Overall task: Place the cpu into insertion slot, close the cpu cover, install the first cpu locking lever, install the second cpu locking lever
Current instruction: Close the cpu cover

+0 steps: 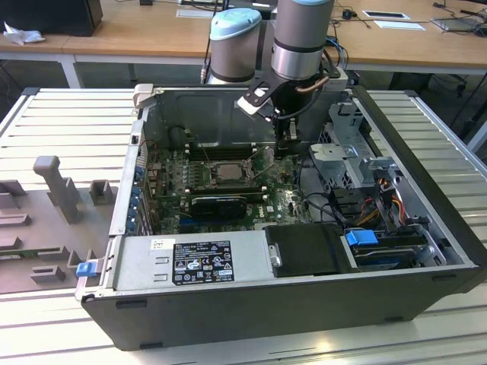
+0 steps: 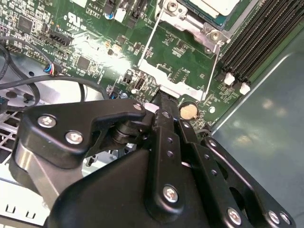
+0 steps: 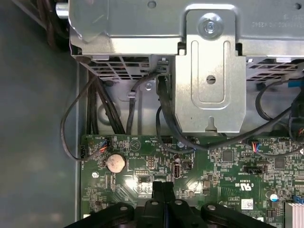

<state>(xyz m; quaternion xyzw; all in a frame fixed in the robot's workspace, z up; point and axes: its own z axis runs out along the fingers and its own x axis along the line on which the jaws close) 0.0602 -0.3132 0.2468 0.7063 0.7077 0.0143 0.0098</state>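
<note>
Jaws on the gripper (image 2: 161,100) are pinched tight together, and I can't see anything caught between them. The tip sits right at the free edge of the cpu cover (image 2: 164,80), which is swung up off the insertion slot (image 2: 209,29). Touching or not, can't tell. The cpu (image 2: 214,5) already lies in the slot. A coin battery (image 2: 188,111) is just beside the tip. Everything's inside an open computer case (image 1: 304,312) on a slatted tabletop (image 1: 61,114).
</note>
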